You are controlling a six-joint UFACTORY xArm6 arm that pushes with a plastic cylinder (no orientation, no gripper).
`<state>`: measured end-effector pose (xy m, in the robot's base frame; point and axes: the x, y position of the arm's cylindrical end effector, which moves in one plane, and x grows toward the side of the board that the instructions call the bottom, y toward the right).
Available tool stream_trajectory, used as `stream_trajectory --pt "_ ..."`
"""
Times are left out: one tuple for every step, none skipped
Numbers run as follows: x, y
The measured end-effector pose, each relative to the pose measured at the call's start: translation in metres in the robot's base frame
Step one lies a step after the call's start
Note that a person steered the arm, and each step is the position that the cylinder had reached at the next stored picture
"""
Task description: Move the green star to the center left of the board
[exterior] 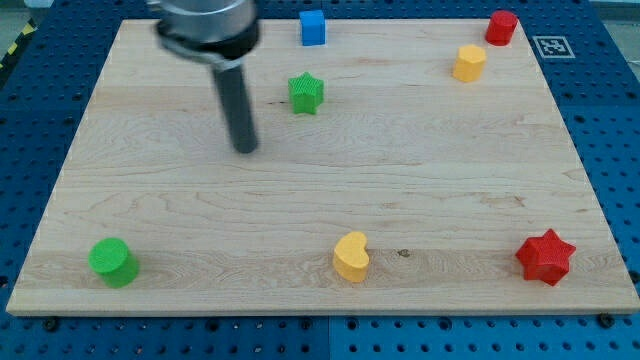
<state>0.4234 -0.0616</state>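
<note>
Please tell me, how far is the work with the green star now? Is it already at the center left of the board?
Done: nothing visible yet. The green star sits near the view's top, about mid-width, not at the center left of the board.
In hand: my tip stands to the star's lower left, apart from it, not touching.
Left: get to the star's right side and push it toward the view's left and somewhat down.
</note>
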Motion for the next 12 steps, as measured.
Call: stream_trajectory --pt "-0.005 0.089" --pt "-0.032 0.134" --pt "-0.052 0.128" --pt "-0.061 0.098" --pt "-0.092 0.066" --pt "-0.095 0.05" --pt "-0.084 0.047" --pt "-0.066 0.043" --pt "-0.04 0.042" --pt "-0.007 0.042" --pt "-0.002 0.03" --pt "-0.025 0.025"
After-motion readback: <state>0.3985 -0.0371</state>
